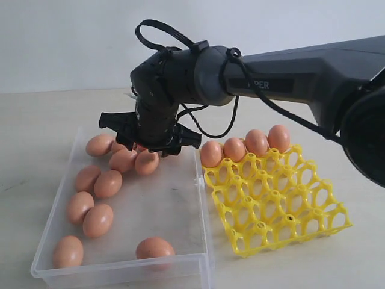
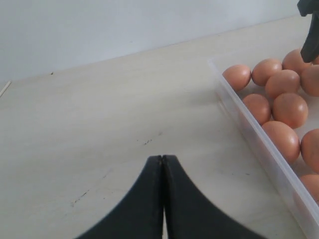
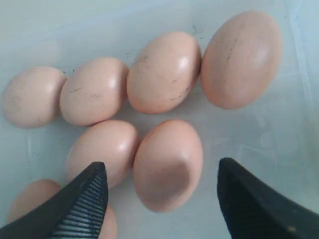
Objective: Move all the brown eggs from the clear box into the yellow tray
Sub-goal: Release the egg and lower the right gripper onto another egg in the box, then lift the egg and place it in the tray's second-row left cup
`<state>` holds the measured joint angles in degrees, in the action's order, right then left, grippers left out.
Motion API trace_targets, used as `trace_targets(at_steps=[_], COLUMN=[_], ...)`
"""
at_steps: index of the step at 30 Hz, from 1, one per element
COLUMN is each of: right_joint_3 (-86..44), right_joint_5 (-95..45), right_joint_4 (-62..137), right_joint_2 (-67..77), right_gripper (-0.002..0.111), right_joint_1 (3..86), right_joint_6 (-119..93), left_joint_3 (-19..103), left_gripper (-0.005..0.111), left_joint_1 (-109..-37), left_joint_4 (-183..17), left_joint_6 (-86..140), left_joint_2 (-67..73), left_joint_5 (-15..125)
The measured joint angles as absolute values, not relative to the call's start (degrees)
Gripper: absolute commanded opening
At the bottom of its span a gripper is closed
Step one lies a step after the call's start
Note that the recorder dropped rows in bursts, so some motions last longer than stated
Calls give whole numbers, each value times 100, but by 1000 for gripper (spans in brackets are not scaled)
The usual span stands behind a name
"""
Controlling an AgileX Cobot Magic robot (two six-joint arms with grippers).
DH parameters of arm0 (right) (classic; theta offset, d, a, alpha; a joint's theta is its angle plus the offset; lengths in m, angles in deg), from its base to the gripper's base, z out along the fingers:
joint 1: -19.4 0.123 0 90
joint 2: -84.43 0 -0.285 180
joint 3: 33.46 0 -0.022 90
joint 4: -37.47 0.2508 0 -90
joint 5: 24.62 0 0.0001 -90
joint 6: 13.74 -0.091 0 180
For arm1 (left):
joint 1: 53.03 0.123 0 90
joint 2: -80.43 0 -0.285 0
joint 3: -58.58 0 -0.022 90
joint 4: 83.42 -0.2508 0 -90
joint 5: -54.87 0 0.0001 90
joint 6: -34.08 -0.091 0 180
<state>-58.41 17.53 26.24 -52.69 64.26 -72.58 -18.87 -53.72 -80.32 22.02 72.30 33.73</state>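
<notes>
The clear box (image 1: 201, 205) holds several brown eggs (image 1: 108, 183), most of them along its left side and far end. My right gripper (image 1: 147, 146) reaches across over the far end of the box and is open. In the right wrist view one egg (image 3: 167, 164) lies between the spread fingertips (image 3: 97, 181), with more eggs (image 3: 162, 72) clustered beyond it. The yellow tray (image 1: 283, 198) stands right of the box with several eggs (image 1: 256, 142) in its far row. My left gripper (image 2: 162, 158) is shut and empty above bare table, left of the box wall (image 2: 259, 139).
The right arm (image 1: 301, 75) stretches from the right edge over the tray's far side. The pale wooden table (image 2: 99, 124) spreads left of the box. A lone egg (image 1: 154, 248) lies near the box's front wall.
</notes>
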Motion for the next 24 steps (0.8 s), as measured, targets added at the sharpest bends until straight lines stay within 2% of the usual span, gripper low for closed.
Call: trace_targets(at_steps=[7, 10, 13, 15, 16, 24], right_joint_3=[-5897, -5909, -5909, -5919, -5932, -5846], right_joint_5=[1520, 1459, 1444, 1432, 1432, 1026], right_joint_4=[2772, 2964, 3050, 3078, 3093, 3140], right_joint_2=[-5590, -5717, -5831, -5834, -5834, -5502], right_gripper=[62, 55, 29, 5, 0, 0], right_joint_1=[6392, 6392, 6392, 6392, 6380, 6369], right_joint_6=[-7327, -7315, -7287, -7278, -7278, -6349], left_joint_3=[-1887, -1887, -1887, -1887, -1887, -1887], left_gripper=[0, 0, 0, 0, 0, 0], left_joint_1=[-5372, -5372, -5372, -5372, -5372, -5372], left_joint_4=[-8032, -8032, -8032, -8032, -8032, -8032], left_joint_6=[2202, 2202, 2202, 2202, 2202, 2202], left_joint_2=[7230, 7230, 7230, 7230, 7230, 7230], left_joint_5=[3373, 3373, 3373, 3373, 3373, 3373])
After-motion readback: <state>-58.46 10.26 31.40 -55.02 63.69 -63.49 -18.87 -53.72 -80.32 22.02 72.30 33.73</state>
